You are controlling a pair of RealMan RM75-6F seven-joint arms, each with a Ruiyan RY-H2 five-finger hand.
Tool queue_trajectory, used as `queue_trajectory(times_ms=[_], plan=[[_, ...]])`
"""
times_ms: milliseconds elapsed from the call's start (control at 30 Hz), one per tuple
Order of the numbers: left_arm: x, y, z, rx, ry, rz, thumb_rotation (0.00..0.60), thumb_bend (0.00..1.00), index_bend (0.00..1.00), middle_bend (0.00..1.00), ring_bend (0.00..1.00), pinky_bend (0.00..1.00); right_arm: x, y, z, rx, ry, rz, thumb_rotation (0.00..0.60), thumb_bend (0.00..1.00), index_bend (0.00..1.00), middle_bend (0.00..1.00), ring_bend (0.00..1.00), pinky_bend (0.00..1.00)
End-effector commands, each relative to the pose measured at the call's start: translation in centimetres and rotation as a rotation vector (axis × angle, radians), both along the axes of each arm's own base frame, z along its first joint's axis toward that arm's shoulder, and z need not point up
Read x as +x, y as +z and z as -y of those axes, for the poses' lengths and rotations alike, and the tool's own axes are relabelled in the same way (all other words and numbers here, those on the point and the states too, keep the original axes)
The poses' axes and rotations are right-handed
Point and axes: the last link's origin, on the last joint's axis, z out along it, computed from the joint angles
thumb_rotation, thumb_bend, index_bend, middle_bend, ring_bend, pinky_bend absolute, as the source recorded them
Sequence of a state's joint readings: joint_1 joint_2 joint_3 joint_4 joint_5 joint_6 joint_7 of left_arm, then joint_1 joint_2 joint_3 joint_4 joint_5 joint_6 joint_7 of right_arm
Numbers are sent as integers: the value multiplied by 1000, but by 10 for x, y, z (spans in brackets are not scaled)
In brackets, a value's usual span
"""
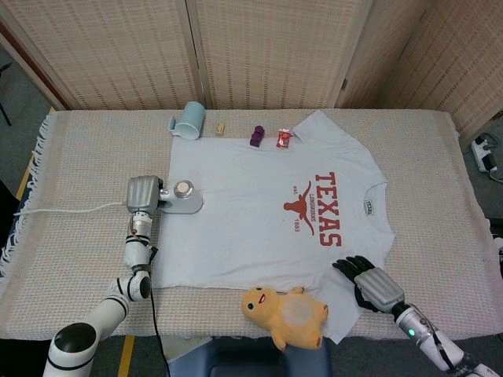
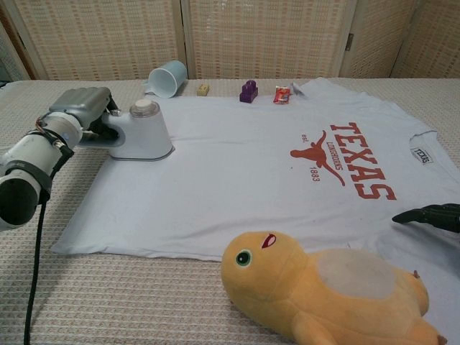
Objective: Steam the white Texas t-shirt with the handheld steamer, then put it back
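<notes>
The white Texas t-shirt [image 1: 259, 216] [image 2: 244, 165] lies flat across the middle of the table, red print to the right. The white handheld steamer [image 1: 183, 199] [image 2: 142, 133] stands on the shirt's left edge. My left hand [image 1: 141, 195] [image 2: 80, 109] grips its handle from the left. A white cord [image 1: 71, 210] runs from it to the table's left edge. My right hand [image 1: 369, 280] [image 2: 430, 215] rests on the shirt's lower right corner, fingers pointing left and holding nothing.
A yellow plush toy [image 1: 287, 315] [image 2: 327, 287] lies on the shirt's front hem. Along the far side sit a tipped light-blue cup [image 1: 189, 120] [image 2: 167, 77], a small tan block [image 1: 221, 128], a purple brick [image 1: 257, 137] [image 2: 249, 91] and a red packet [image 1: 284, 140] [image 2: 282, 94].
</notes>
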State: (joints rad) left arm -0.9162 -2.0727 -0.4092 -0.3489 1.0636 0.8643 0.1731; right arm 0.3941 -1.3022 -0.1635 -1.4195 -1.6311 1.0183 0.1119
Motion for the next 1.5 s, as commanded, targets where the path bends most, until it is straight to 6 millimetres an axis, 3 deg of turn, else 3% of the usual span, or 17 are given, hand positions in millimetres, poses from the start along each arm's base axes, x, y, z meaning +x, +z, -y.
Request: queue_trajectory(times_ms=[33, 200, 400, 733, 967, 1200, 1400, 1500], plan=[[-30, 22, 1, 31, 52, 66, 600, 419, 970, 1000, 869, 795, 2, 0, -1, 0, 7, 3, 530, 1000, 0, 51, 0, 0], [-38, 39, 13, 19, -60, 90, 600, 420, 968, 1000, 869, 795, 6, -2, -2, 6, 22, 6, 530, 1000, 0, 51, 0, 0], [-20, 42, 42, -52, -249, 129, 600, 419, 968, 1000, 868, 795, 8, -3, -2, 5, 27, 13, 530, 1000, 0, 51, 0, 0], [37, 3, 101, -269, -502, 83, 600, 419, 964, 1000, 864, 795, 4, 2, -4, -11, 11, 15, 530, 1000, 0, 51, 0, 0], [55, -22, 117, -302, -596, -5, 600, 418, 964, 1000, 863, 795, 0, 3, -7, -8, 1, 9, 531, 1000, 0, 51, 0, 0], [52, -36, 118, -306, -619, -79, 600, 419, 963, 1000, 862, 795, 0, 1, -6, -6, -2, 11, 530, 1000, 0, 51, 0, 0], [27, -26, 106, -265, -553, -100, 600, 418, 964, 1000, 861, 795, 0, 1, -6, -5, -2, 11, 530, 1000, 0, 51, 0, 0], [6, -15, 100, -237, -490, -102, 600, 418, 963, 1000, 861, 795, 0, 0, -6, -6, -3, 14, 529, 1000, 0, 51, 0, 0]])
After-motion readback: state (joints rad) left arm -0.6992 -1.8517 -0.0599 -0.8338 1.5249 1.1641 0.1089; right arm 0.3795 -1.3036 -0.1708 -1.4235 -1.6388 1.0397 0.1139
